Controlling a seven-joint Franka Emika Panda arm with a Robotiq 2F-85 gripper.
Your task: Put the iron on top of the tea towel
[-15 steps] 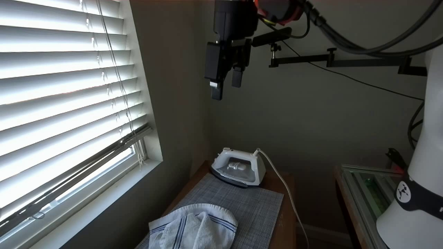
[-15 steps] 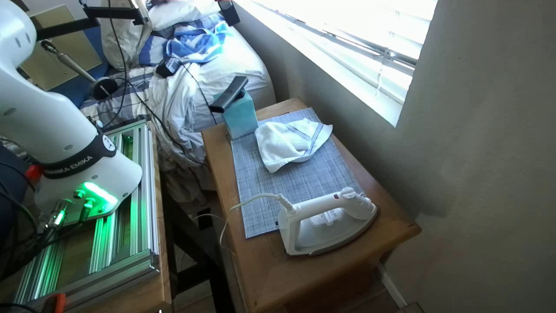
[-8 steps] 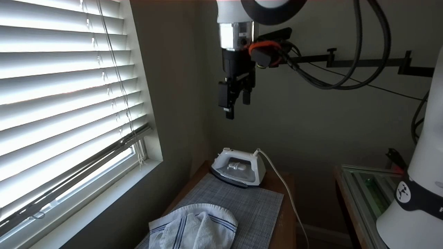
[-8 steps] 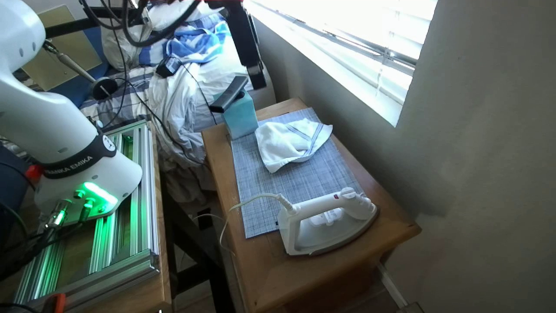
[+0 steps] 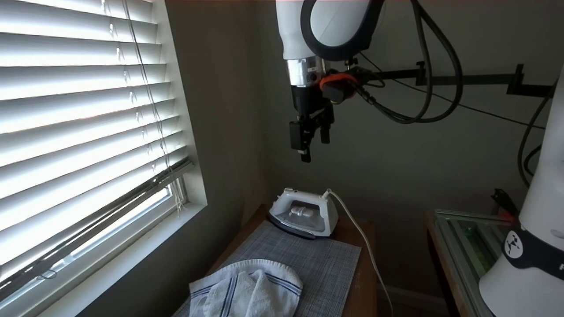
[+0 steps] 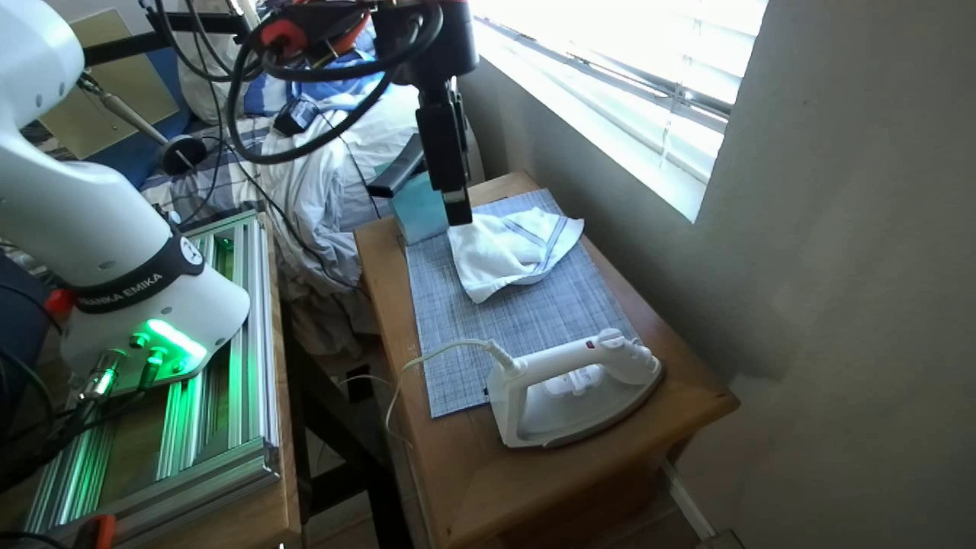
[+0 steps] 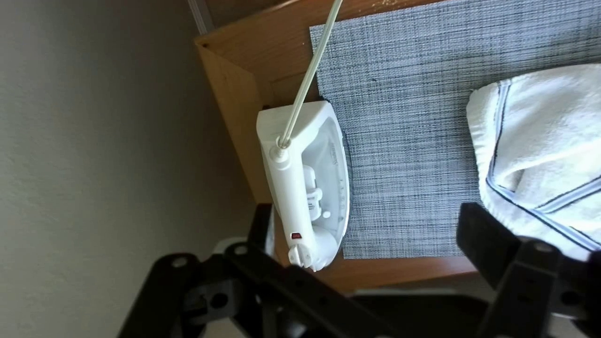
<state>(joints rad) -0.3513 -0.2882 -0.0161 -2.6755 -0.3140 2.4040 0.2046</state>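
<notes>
The white iron (image 5: 329,220) rests flat on its soleplate at one end of the wooden table, at the edge of the grey placemat; it also shows in an exterior view (image 6: 595,412) and in the wrist view (image 7: 293,202). The tea towel (image 5: 251,293), white with blue stripes, lies crumpled on the placemat (image 6: 534,328); it also shows in an exterior view (image 6: 507,255) and in the wrist view (image 7: 554,131). My gripper (image 5: 315,150) is open and empty, pointing down, well above the table. In the wrist view its spread fingers (image 7: 366,225) frame the iron's front end and the mat.
The iron's cord (image 6: 404,381) hangs over the table edge (image 6: 473,496). A teal box (image 6: 421,210) with a black object on it stands beside the towel. A wall and a window with blinds (image 5: 88,110) border the table. A bed (image 6: 305,191) lies beyond.
My gripper has come down from above and moved closer to the table and iron. The iron and the towel have not moved.
</notes>
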